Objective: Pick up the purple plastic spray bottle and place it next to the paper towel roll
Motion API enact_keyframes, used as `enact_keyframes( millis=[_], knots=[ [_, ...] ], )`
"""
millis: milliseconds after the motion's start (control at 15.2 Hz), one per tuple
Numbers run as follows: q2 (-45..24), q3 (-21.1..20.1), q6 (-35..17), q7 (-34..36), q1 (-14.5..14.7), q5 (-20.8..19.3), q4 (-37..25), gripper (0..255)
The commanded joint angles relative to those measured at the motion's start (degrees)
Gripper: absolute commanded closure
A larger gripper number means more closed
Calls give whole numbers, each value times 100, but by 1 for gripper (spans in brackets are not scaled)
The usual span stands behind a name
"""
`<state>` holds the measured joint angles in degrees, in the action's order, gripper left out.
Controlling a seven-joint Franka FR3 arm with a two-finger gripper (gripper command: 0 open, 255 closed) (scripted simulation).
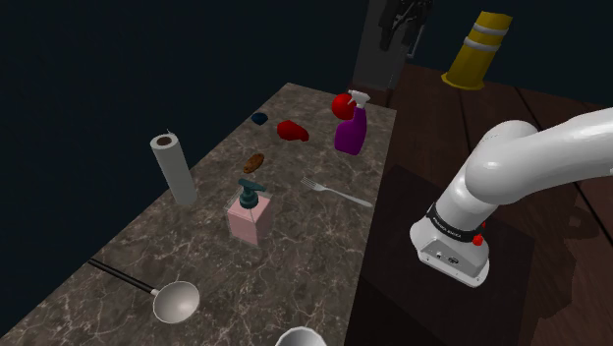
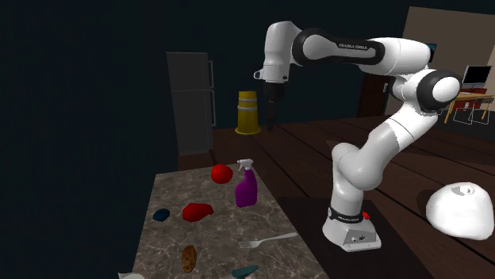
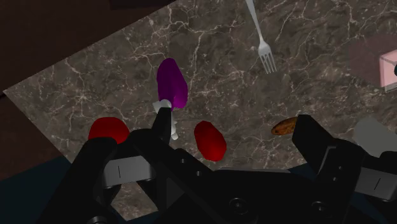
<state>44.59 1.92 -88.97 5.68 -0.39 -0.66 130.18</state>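
hand (image 2: 270, 117) high up, pointing down, open, empty | 1 purple spray bottle (image 1: 351, 131) | 1 paper towel roll (image 1: 175, 169) | 1 fork (image 1: 336, 192)

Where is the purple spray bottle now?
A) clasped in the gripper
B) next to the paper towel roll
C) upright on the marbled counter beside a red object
C: the purple spray bottle stands upright on the marbled counter, a round red object beside it, well apart from the paper towel roll.
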Motion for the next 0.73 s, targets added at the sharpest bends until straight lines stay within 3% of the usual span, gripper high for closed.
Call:
enact_keyframes(
  millis=[0,660],
  knots=[
    [0,0,0,0,0,0,0,0],
    [-538,861,-2140,-1617,143,-558,1265,0]
  ],
)
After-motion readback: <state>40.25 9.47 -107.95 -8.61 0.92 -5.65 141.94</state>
